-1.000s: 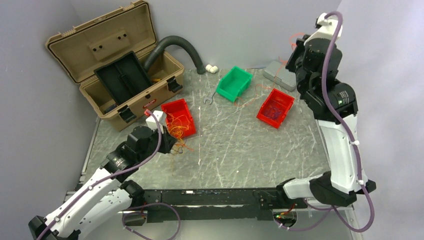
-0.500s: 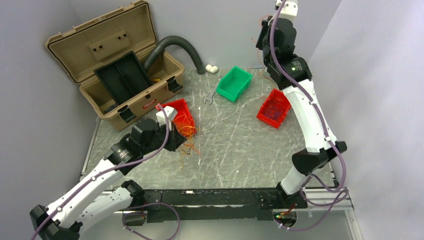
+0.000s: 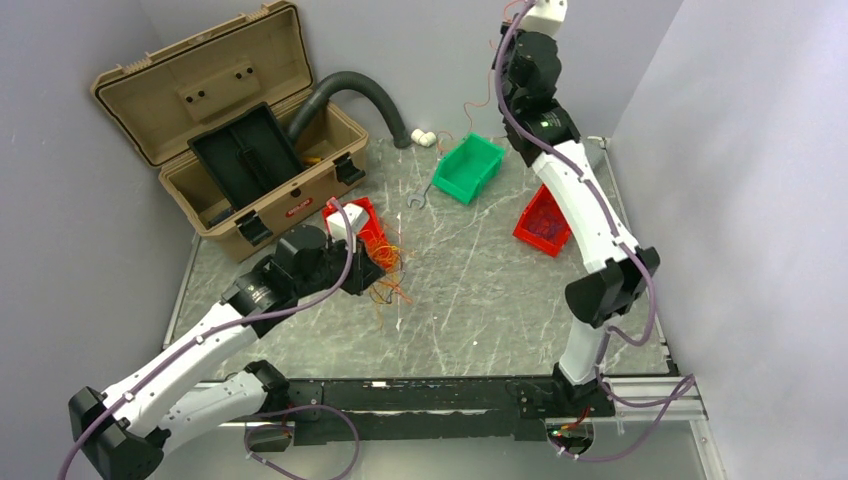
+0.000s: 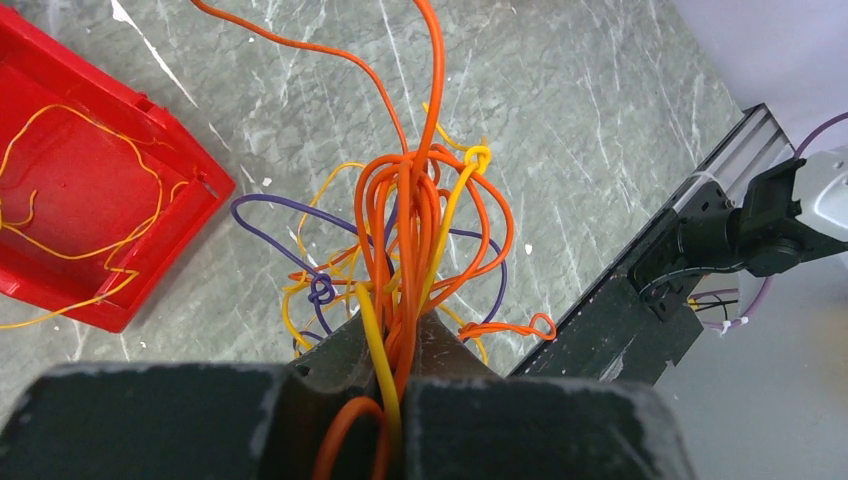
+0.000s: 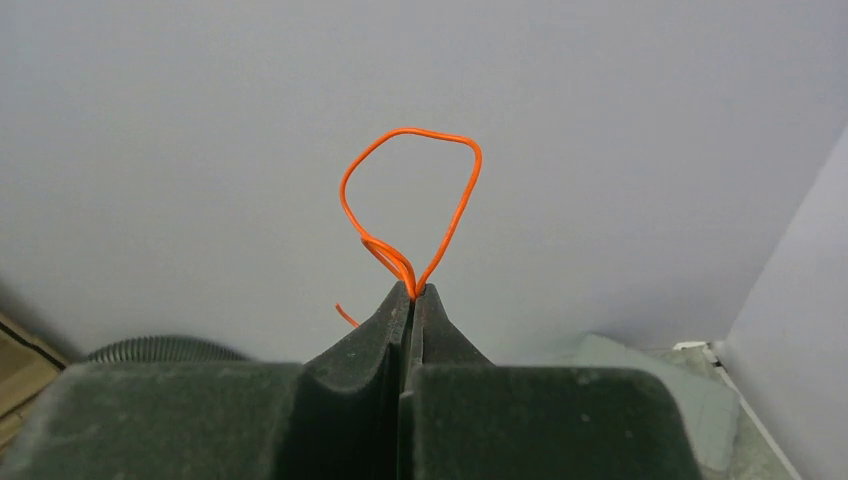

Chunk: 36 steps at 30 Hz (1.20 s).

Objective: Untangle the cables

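**Top view:** Open toolbox (image 3: pixel 230 130) sits at 10 o'clock on the table (image 3: pixel 480 300), w/ 1 black tray (image 3: pixel 245 150) inside. 1 fat dark hose (image 3: pixel 355 90) curls from inside it to a white fitting (image 3: pixel 424 137) near 12. There are 3 bins: 1 green bin (image 3: pixel 468 167) at 12 and 2 red. The left red bin (image 3: pixel 365 222) is half under the left arm, and the right red bin (image 3: pixel 540 222) at 2 o'clock is partly behind the right arm. 1 small metal wrench (image 3: pixel 416 203) lies between the green bin and the left red bin. The cables (image 3: pixel 385 275) are a tangle left of centre, right at the left arm's tip. The right arm reaches high at 12, and its fingers are too small to read here.

**Left wrist:** The left gripper (image 4: pixel 400 340) is clamped on the cables, a bunch of orange and yellow strands. Purple loops (image 4: pixel 270 225) are mixed in. The left red bin, at 9 o'clock, holds a yellow strand and is cut off by the frame. A black rail (image 4: pixel 650 300) sits at 3 o'clock.

**Right wrist:** The right gripper (image 5: pixel 413 292) has its jaws pressed together, pinching 1 orange strand (image 5: pixel 410 190) that loops up against the grey wall. The hose shows at 8 o'clock, mostly hidden.
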### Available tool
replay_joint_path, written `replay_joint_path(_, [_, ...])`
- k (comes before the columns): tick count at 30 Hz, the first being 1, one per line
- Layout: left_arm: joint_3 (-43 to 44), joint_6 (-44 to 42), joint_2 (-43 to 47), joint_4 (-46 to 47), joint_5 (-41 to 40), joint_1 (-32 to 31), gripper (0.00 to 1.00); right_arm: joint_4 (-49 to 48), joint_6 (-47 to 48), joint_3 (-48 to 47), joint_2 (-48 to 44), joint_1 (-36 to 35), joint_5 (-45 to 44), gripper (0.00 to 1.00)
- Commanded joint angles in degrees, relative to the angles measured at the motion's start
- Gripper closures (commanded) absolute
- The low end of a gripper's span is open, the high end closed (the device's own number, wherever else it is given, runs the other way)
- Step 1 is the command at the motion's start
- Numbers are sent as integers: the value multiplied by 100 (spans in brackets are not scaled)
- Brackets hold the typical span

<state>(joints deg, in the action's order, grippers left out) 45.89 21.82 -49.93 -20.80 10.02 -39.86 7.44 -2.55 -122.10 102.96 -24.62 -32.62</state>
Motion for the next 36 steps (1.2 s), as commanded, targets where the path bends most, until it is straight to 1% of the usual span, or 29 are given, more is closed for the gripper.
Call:
replay_joint_path(1, [317,-105,-100,269,70,-44,100,-656,-100,59,465,126,390,100])
replay_joint_path(7, [432,-160,-319,260,79,-47,100,-608,-688,532,928,354,805,100])
replay_joint_path(11, [443,-187,-359,253,75,-45,100,-27,-959,588,1268,445,1141,100])
replay_joint_path(17, [364,-218,-370,274,78,-47,100,459,-1339,1055,1556,506,1498,100])
replay_joint_path(24, [326,-231,-303,239,80,-43,100,953,-1526,835,2326,547,1305,100])
replay_joint_path(29, [288,-219,-221,210,70,-48,100,1573,-1682,306,3001,545,868,100])
replay_joint_path(34, [126,-144,-35,234,103,-45,100,1713,-1859,120,3458,546,1148,100])
replay_joint_path(35, [121,-143,-8,208,109,-50,100,1804,-1861,-5,3530,546,1224,99])
replay_joint_path(36, [120,-143,23,161,101,-42,100,2011,-1818,-197,3590,546,1321,90])
